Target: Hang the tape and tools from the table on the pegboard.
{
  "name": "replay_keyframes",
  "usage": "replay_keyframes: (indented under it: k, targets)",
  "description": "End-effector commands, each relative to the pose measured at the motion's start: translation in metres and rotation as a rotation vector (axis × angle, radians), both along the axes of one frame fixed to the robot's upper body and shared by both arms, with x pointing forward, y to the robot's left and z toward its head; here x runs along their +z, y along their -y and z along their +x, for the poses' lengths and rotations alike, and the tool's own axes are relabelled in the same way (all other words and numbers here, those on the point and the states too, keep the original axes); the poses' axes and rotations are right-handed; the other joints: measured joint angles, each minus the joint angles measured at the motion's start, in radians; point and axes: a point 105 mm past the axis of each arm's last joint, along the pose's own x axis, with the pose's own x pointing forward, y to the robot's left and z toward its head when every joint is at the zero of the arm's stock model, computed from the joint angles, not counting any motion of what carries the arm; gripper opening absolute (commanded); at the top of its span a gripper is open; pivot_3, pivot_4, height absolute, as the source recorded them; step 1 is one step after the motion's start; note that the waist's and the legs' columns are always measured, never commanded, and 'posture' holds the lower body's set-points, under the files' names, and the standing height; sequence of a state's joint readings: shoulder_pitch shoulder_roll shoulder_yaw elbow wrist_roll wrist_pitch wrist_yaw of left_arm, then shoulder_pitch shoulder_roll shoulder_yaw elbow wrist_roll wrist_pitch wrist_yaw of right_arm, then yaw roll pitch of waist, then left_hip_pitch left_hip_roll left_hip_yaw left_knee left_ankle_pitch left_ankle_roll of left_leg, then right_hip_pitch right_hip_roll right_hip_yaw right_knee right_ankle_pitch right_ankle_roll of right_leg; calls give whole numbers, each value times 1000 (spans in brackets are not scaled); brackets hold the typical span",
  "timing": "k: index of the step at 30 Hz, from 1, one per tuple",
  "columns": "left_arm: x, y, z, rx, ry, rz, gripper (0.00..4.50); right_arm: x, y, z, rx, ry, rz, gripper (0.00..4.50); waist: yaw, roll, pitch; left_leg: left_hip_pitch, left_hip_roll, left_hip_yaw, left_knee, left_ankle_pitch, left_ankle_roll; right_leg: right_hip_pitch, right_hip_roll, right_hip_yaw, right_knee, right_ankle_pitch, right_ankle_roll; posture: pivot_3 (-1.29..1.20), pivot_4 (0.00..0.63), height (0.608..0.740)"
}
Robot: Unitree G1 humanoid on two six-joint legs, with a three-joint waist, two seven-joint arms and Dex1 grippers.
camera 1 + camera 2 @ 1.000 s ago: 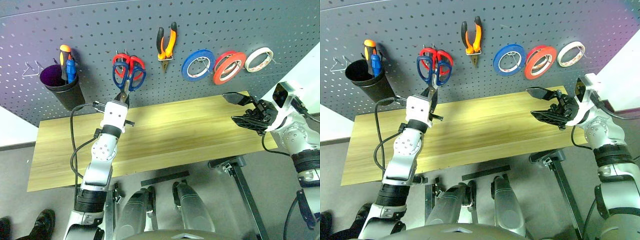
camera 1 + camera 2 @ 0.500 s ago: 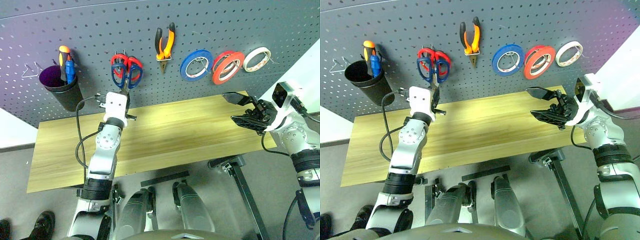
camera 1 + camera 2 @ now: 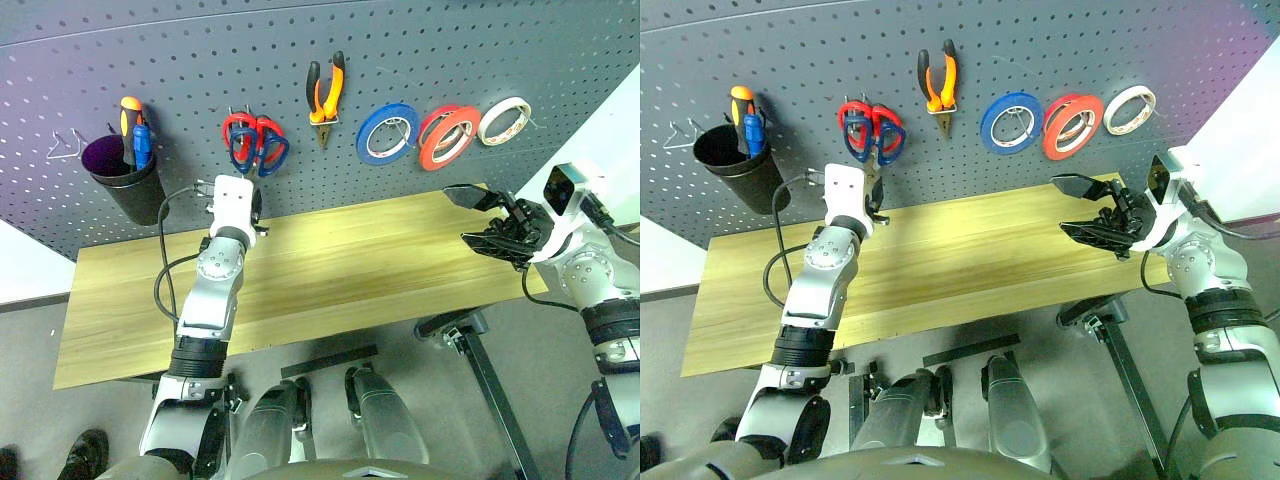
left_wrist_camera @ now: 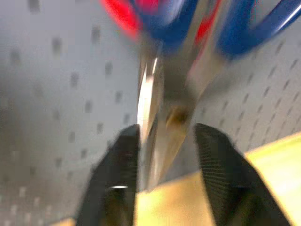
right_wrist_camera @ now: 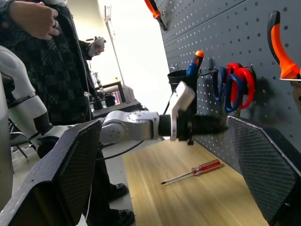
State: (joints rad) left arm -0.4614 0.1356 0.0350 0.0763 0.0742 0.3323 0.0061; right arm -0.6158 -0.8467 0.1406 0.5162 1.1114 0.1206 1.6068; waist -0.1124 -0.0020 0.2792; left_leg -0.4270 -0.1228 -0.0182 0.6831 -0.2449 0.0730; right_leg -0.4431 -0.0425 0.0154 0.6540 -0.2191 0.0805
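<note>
On the pegboard [image 3: 200, 60] hang the orange-and-black pliers [image 3: 325, 88] and the red-orange tape [image 3: 447, 135]. The dark blue scissors [image 3: 275, 153] hang by their handles over a red-handled pair [image 3: 238, 128]. My left gripper [image 4: 169, 129] is just below them; its fingers [image 4: 117, 179] stand apart on either side of the blades, so it is open. The red-handled screwdriver [image 5: 193, 172] lies on the table [image 3: 380, 260] near the board, under my left arm. My right gripper [image 3: 490, 222] hangs wide open and empty over the table's right end.
A blue roll [image 3: 390, 132] and a cream-white roll [image 3: 505, 118] hang beside the red-orange tape. A black cup [image 3: 125, 185] with orange and blue screwdrivers sits on the board at the left. A person [image 5: 42, 70] stands beyond the table's left end.
My left gripper pushed the blue scissors in toward the board and dropped a little. Its fingers, shut on the blades before, have now parted. My right arm kept still.
</note>
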Motion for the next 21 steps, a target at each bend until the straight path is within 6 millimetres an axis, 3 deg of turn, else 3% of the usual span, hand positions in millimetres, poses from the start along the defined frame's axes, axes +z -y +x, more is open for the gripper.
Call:
replay_keyframes:
  k: [1,4,16,21]
  targets:
    - [23,-3,-5,22,121,20,3387,8,1,-3,7,44,-4,4500,5,0,0,0,0,0,0,0,0,0,0,0,0,0,0,-251,214,729]
    - [32,-4,-11,44,207,70,4474,9,1,-2,4,45,-4,4500,12,0,0,0,0,0,0,0,0,0,0,0,-1,0,0,-250,215,729]
    - [31,14,-49,-119,331,122,4474,8,-2,-1,14,45,-9,4500,14,0,0,0,0,1,-1,-2,3,0,-1,0,-3,0,0,-233,222,729]
    - [15,-2,-55,-68,228,94,4474,4,-6,-1,24,44,-31,4500,15,0,0,0,0,1,-1,-2,3,0,-1,0,-3,0,0,-221,224,729]
